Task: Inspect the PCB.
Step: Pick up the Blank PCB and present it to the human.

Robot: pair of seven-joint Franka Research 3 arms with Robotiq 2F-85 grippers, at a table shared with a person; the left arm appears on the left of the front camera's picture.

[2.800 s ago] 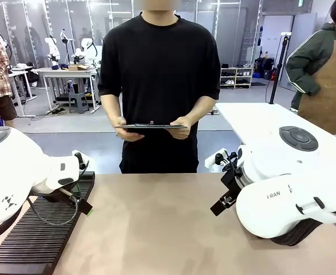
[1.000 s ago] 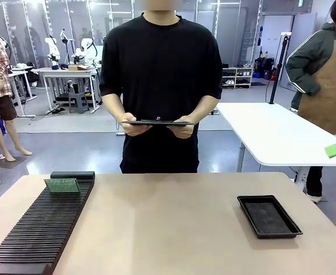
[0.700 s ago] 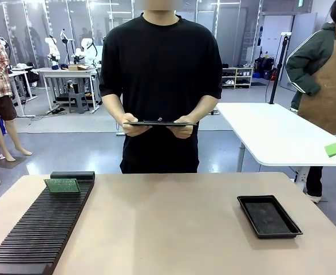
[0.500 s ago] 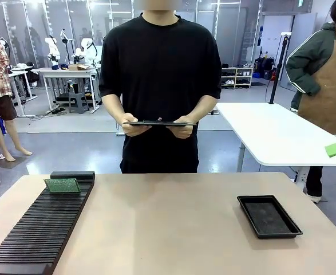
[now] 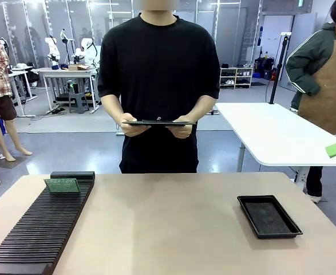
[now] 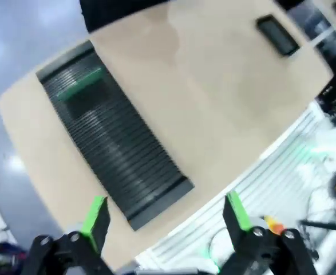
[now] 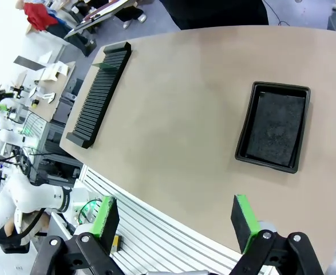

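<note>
PCB (image 5: 62, 185) slotted into far end of rack (image 5: 42, 229), well ahead of left claw (image 6: 166, 215). Left claw released, empty, high over tabletop (image 5: 162, 229). Right claw (image 7: 174, 220) likewise spread wide, empty, with tray (image 7: 273, 126) well ahead.

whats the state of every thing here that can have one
PCB: standing upright in the far end of the slotted rack
slotted rack: flat on the table, one board in it
black tray: lying flat on the table
clipboard: held level by the person
left gripper: jaws open, holding nothing
right gripper: jaws open, holding nothing
</note>
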